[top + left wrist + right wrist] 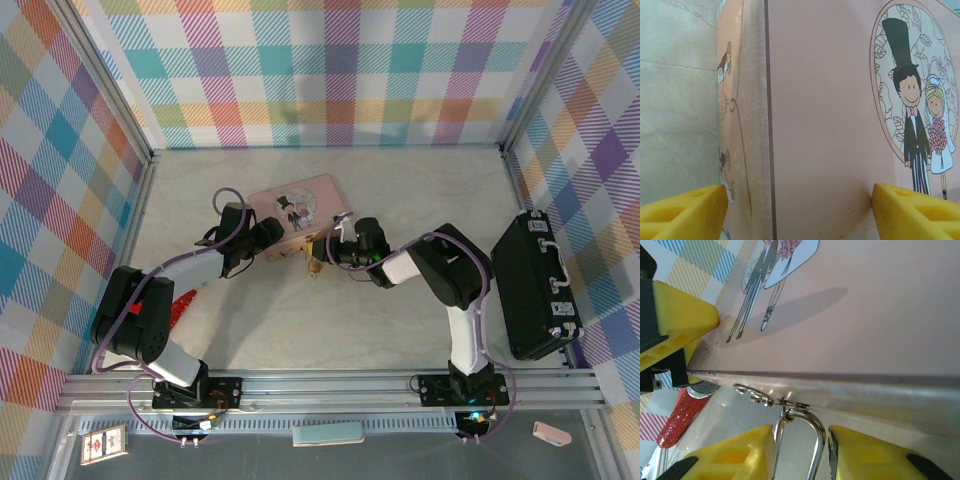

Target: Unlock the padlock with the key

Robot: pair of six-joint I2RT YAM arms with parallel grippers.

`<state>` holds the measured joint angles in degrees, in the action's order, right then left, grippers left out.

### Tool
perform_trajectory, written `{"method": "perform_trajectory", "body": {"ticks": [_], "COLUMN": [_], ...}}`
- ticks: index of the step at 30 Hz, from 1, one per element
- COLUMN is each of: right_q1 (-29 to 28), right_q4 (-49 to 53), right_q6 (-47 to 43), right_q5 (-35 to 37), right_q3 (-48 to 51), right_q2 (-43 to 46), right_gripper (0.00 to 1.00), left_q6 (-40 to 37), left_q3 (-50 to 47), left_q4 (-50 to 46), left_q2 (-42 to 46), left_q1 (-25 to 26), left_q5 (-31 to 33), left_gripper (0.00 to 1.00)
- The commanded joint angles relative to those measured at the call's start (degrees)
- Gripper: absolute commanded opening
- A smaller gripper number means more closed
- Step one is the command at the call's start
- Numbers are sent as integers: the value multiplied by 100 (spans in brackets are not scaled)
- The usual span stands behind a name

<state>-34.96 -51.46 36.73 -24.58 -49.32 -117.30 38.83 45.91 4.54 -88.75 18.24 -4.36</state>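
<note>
The padlock [819, 440] hangs by its silver shackle from the little hasp [762, 396] on the front edge of the pink tin [830, 125], which is why I've got both arms crowded in at mid-table. My right gripper [801, 436] has its yellow fingers closing in on either side of the shackle with a clear gap still between them. I read that as getting ready to pinch the lock so it can't swing. The brass body sits below my wrist view, though from the top camera I catch it glinting just under the tin's near edge. My left gripper [800, 192] is spread wide with the tin's corner wedged between the fingers, one on the lid and one by the side wall. I'd say it's clamped there to anchor the box so the lock can't drag it about. A red glittery stick [682, 415] lies off to the left, not in play. My call: the lock is about to be braced but the key has yet to meet the keyhole, and with both grippers occupied, one must let go to fetch it.
</note>
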Motion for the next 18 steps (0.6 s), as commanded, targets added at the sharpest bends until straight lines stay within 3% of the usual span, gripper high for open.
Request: {"method": "perform_trajectory", "body": {"ticks": [1,7,18], "right_q1": [-71,-99,-124], "right_q4": [44,128,72], "right_q6": [114,106,159], "right_q5": [45,351,497], "right_q3": [-73,31,153], "right_q2": [-153,-84,-30], "right_gripper": [31,29,14], "left_q6": [44,54,81], "left_q3": [-184,-182,-214], "left_q4": [-485,-493,-514], "left_q2": [-28,-17,25], "left_q1": [57,57,57], "left_q5": [155,159,190], "left_gripper": [75,74,74]}}
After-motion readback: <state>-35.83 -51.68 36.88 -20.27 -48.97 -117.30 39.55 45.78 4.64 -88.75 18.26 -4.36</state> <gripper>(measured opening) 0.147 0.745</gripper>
